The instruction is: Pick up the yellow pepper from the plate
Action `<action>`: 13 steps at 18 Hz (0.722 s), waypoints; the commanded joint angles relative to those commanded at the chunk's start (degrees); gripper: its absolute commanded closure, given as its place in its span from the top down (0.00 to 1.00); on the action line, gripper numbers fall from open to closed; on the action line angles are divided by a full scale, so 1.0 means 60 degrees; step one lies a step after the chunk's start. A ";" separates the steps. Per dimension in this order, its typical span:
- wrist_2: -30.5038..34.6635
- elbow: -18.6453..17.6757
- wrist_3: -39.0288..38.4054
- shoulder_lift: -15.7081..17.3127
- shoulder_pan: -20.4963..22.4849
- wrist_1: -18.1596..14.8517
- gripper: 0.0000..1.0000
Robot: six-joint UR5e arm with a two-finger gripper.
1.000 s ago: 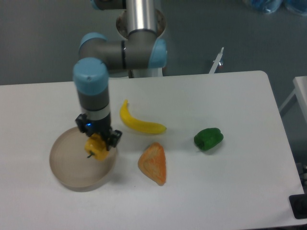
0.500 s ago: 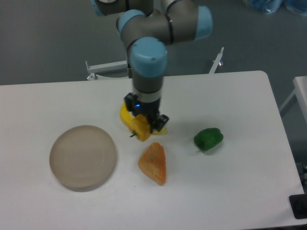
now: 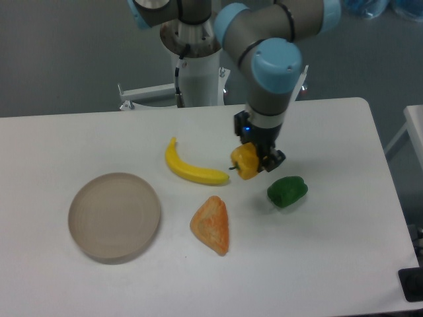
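My gripper (image 3: 254, 158) is shut on the yellow pepper (image 3: 244, 162), a small yellow-orange pepper with a short dark stem pointing left. It hangs in the air above the table, between the banana's right tip and the green pepper. The round beige plate (image 3: 114, 216) lies at the left of the table with nothing on it, far to the left of my gripper.
A yellow banana (image 3: 192, 170) lies left of the held pepper. A green pepper (image 3: 287, 191) sits just below and right of my gripper. An orange triangular wedge (image 3: 212, 224) lies near the front middle. The table's right edge is past the green pepper.
My gripper lifted the yellow pepper off the plate and carried it to the right, past the banana, to a spot beside the green pepper. The plate now holds nothing.
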 joint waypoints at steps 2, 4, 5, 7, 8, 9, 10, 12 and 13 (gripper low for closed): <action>0.0103 0.0015 0.0438 -0.0102 0.0045 0.0015 0.18; 0.0322 0.0146 0.0689 -0.0322 0.0015 0.0015 0.18; 0.0483 0.0205 0.0704 -0.0366 0.0015 0.0015 0.18; 0.0499 0.0453 0.0719 -0.0498 0.0015 -0.0087 0.18; 0.0528 0.0599 0.0704 -0.0542 0.0015 -0.0219 0.18; 0.0528 0.0804 0.0704 -0.0687 -0.0014 -0.0350 0.18; 0.0543 0.0922 0.0704 -0.0747 -0.0029 -0.0352 0.18; 0.0543 0.1055 0.0704 -0.0864 -0.0058 -0.0366 0.18; 0.0557 0.1069 0.0690 -0.0908 -0.0072 -0.0352 0.18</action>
